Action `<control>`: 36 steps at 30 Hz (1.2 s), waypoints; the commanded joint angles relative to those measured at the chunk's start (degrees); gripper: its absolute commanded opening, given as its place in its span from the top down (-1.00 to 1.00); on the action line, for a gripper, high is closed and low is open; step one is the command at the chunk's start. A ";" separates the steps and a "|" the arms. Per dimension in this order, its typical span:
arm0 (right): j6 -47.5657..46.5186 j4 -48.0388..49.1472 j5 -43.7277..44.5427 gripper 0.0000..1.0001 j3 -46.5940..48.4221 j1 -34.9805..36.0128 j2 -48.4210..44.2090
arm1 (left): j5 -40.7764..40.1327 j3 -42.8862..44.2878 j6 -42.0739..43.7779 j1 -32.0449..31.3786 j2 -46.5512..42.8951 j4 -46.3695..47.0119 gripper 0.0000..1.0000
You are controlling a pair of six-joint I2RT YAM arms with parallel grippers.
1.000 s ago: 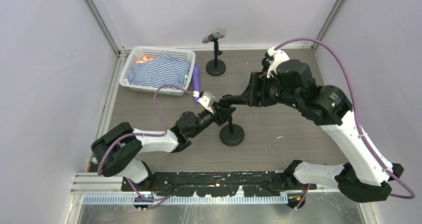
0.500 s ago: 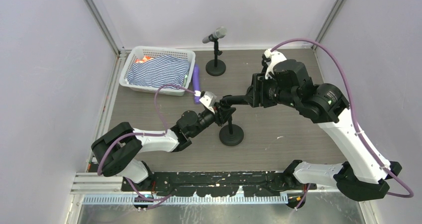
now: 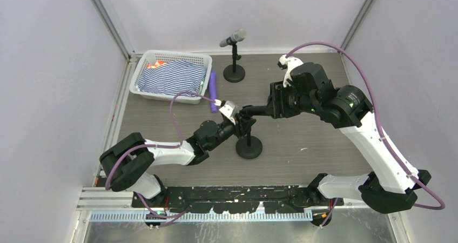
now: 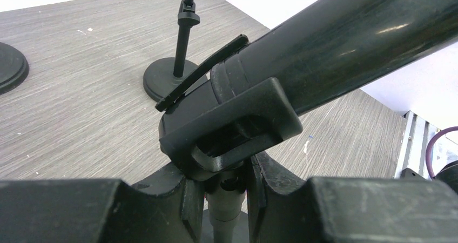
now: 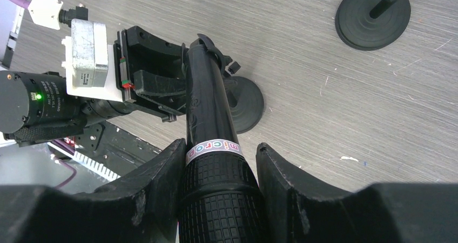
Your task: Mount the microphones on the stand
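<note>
The black microphone (image 3: 255, 110) lies nearly level, its thin end in the clip (image 4: 232, 124) of the near stand (image 3: 249, 147). My right gripper (image 5: 219, 151) is shut on the microphone's textured head (image 5: 216, 200). My left gripper (image 4: 227, 186) is shut on the stand's post just under the clip; in the top view it (image 3: 238, 123) sits left of the post. The silver-grey microphone (image 3: 233, 38) rests in the far stand (image 3: 234, 73). The purple microphone (image 3: 213, 90) lies flat on the table beside the basket.
A white basket (image 3: 141, 65) holding striped cloth stands at the back left. In the left wrist view another bare stand (image 4: 183, 38) rises beyond the clip, and a round black base (image 4: 11, 65) shows at the left edge. Walls close in on both sides.
My right gripper's jaws have closed on the black microphone's head. The right arm has shifted slightly left, and the near stand's base has slid a little left with it.
</note>
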 commanded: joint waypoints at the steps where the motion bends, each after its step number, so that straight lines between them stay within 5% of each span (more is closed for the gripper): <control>1: -2.73 -1.98 0.60 0.99 -2.74 -0.03 3.78 | 4.23 3.92 3.97 -2.87 -0.66 4.57 0.99; 36: -3.28 7.81 2.52 0.99 -10.35 -0.05 15.41 | 7.79 6.45 8.76 -7.03 1.21 1.93 0.99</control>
